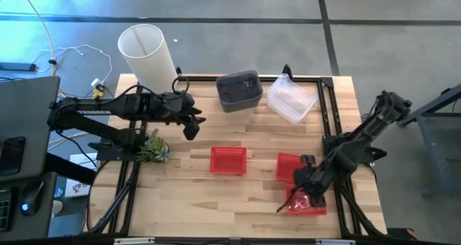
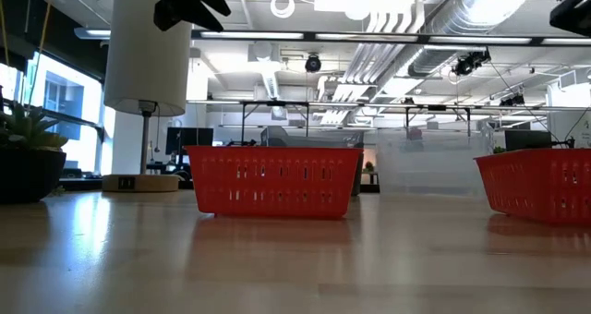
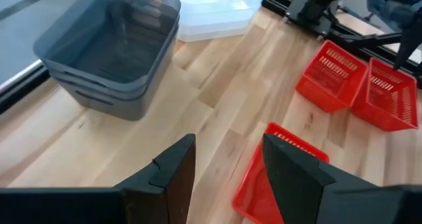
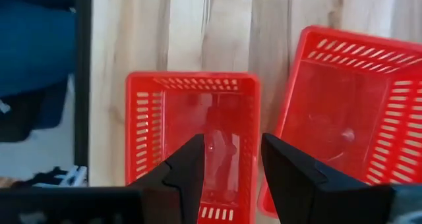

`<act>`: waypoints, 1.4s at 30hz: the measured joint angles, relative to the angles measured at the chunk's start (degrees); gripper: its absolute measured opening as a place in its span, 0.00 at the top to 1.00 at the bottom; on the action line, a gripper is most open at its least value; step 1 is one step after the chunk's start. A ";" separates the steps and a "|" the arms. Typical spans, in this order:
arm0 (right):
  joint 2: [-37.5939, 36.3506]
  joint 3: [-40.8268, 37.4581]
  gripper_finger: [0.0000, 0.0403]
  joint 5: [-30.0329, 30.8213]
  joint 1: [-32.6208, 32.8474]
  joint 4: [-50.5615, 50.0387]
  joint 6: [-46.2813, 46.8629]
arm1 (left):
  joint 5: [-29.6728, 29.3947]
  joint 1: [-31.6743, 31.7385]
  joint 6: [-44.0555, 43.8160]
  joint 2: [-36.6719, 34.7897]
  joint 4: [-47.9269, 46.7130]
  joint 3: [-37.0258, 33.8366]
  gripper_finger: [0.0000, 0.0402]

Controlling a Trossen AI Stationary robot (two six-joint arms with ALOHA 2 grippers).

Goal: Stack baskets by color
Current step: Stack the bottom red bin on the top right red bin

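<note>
From my remote station I find the right gripper low over the table's near right corner, its fingers apart with nothing between them, poised directly above the near red basket, which sits upright on the wooden table and is empty. A second red basket lies just beside it, angled slightly, the two nearly touching at one corner; in the high view this pair appears as one basket at the table edge under the gripper and one just behind it. The third red basket stands alone near the table's centre, well apart from the right gripper and nearer the left one. The left gripper hangs above the table, behind and to the left of that central basket, its fingers spread and holding nothing; its wrist view shows the central red basket just beyond the fingertips. The dark grey baskets are nested in one stack at the far edge, with the clear baskets stacked just beside them to the right. A white cylindrical lamp and a small green plant stand at the left side near the left arm.
</note>
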 joint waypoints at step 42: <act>17.14 -0.04 0.66 4.46 0.75 4.16 3.52 | -1.10 0.00 1.85 0.00 0.04 0.00 0.60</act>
